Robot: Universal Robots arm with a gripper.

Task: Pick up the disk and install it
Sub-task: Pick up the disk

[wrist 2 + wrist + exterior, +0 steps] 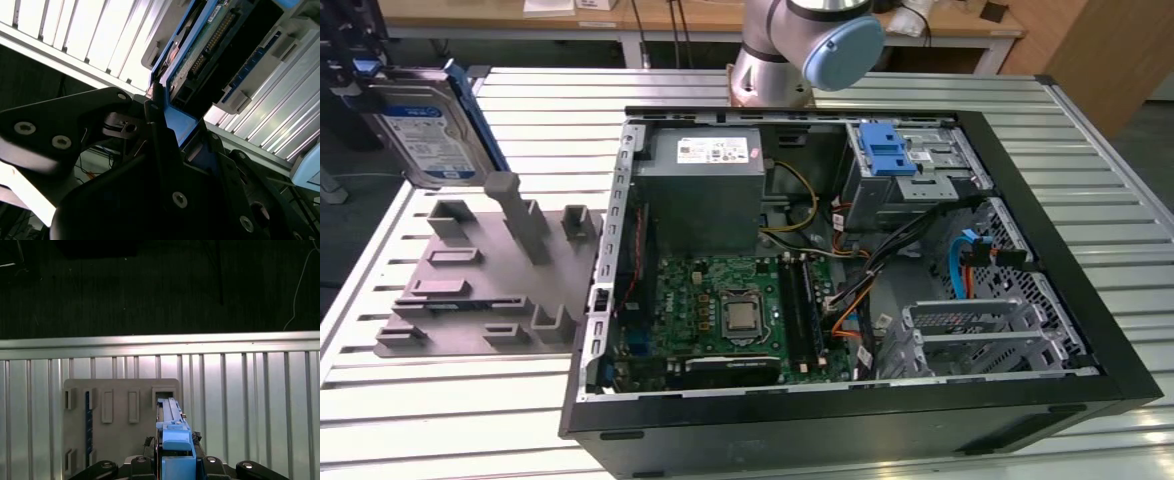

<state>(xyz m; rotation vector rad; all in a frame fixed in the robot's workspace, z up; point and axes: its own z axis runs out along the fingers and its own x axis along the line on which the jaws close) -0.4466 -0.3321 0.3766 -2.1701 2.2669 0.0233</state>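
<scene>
The disk (434,125) hangs upright in the air at the exterior view's far left, above the grey holder plate (467,290). Its blue-and-white label faces the camera and blue rails run along its edges. My gripper (358,85) is shut on the disk's far-left end. In the second wrist view the dark fingers (155,120) clamp the blue rail, with the disk's (210,45) green circuit board side showing. The first wrist view looks along the disk (172,425) edge-on, gripper (175,462) closed around it, with the holder plate (120,415) below.
An open computer case (1067,330) lies on the slatted metal table (454,420), to the exterior view's right of the plate. Inside it are a grey power supply box (700,190), a motherboard (727,315), cables and a drive bay with a blue latch (887,150). The arm's base (787,50) stands behind the case.
</scene>
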